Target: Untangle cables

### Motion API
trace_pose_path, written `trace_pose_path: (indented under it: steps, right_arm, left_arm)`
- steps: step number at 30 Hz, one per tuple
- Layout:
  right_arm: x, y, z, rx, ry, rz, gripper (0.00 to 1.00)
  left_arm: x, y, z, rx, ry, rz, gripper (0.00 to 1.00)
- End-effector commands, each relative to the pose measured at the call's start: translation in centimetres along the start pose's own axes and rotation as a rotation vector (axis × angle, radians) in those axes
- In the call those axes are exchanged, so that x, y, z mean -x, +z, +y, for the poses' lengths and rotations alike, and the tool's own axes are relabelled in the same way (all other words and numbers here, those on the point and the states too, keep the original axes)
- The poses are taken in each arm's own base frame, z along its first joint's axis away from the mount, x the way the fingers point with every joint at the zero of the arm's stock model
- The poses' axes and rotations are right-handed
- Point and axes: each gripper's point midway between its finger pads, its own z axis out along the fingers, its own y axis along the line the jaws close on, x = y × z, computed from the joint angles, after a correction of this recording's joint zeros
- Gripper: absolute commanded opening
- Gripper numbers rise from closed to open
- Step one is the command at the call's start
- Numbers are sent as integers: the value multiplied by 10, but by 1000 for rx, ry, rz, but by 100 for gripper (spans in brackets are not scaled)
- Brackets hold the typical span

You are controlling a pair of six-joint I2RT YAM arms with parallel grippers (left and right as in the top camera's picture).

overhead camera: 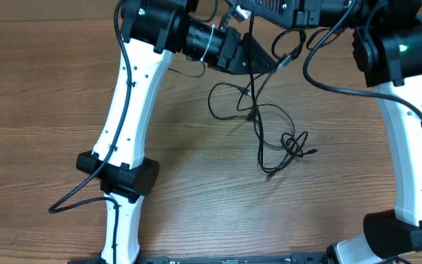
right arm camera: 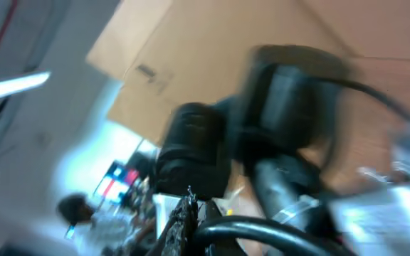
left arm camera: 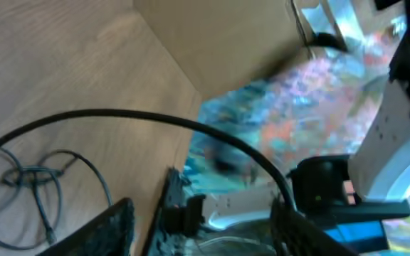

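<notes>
1. Overhead view. The cables (overhead camera: 253,111) lie on the tabletop (overhead camera: 50,88) directly beneath the left gripper (overhead camera: 261,59). They spread from it in open loops towards the arm bases. A tight knot (overhead camera: 294,143) sits at the far end of the loops, well apart from the gripper. At least one strand rises past the gripper to the top edge, where the right arm (overhead camera: 401,117) reaches. No cable lies alone.

2. Left wrist view. The left gripper's jaws stand spread. A black strand arcs across the gap, close to the lens; whether it rests on a finger cannot be told. The tangle (left arm camera: 30,174) shows on the tabletop below and to one side of the jaws, untouched.

3. Right wrist view. This view is heavily blurred. The right gripper (right arm camera: 191,224) has its jaws pressed together. A black cord curves away from just beside the tips, but blur hides whether it is pinched.

4. Progress, as a judgement. The work looks early. The loops are loosened, yet they cross one another and the knot is intact. Every strand has yet to be separated.
</notes>
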Motion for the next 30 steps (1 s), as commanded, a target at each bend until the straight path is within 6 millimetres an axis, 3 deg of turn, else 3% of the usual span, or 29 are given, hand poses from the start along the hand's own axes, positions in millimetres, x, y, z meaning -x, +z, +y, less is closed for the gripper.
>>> trace_pose_path:
  steps: [1,4,10,15,22,30]
  right_arm:
    - [18,-8,-23,-108,-31,-96,4]
    - [21,-8,-20,-100,-51,-104,4]
    - [27,-8,-16,-91,-3,-129,4]
    - [28,-8,-16,-86,34,-133,4]
    - [28,-3,-10,-69,33,-131,4]
    - [24,5,-4,-48,14,-116,4]
  left_arm:
    - [10,-19,6,-10,30,-48,64]
    - [13,-28,7,-20,27,-66,65]
    - [14,-21,10,7,50,-60,65]
    - [26,-21,16,54,113,-89,67]
    - [50,-27,65,364,-60,-201,61]
    - [82,-38,79,494,-43,-344,67]
